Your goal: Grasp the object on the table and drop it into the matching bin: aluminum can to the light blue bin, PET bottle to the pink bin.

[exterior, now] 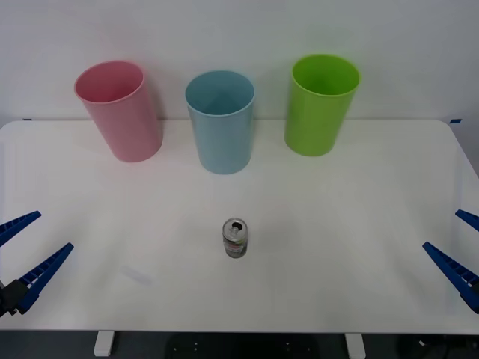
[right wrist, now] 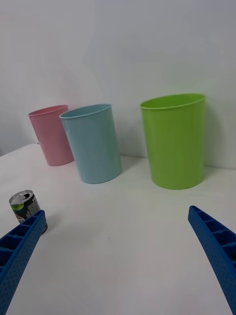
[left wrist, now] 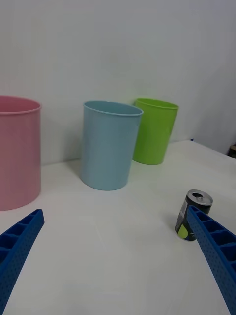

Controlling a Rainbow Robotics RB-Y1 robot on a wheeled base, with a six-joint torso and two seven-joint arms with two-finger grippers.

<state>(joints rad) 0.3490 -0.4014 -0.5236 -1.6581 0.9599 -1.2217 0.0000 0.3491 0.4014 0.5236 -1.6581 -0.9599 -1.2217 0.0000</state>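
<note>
I see the aluminum can (exterior: 235,238) standing upright near the middle of the table (exterior: 359,224), toward the near edge, well apart from the 3 bins along the far edge. From the can, the pink bin (exterior: 120,111) sits at about 11 o'clock, the light blue bin (exterior: 220,121) at 12 and a lime green bin (exterior: 320,104) at 1. The left gripper (exterior: 25,253) hangs at the can's 9 o'clock, by the table's left edge, its 2 blue fingers spread wide and holding nothing; its body is cut off by the frame. The right gripper (exterior: 458,247) waits at 3 o'clock by the right edge, fingers also spread and mostly cut off. In each wrist view 1 finger hides the can's lower part, and its printing is too small for me to read.
</note>
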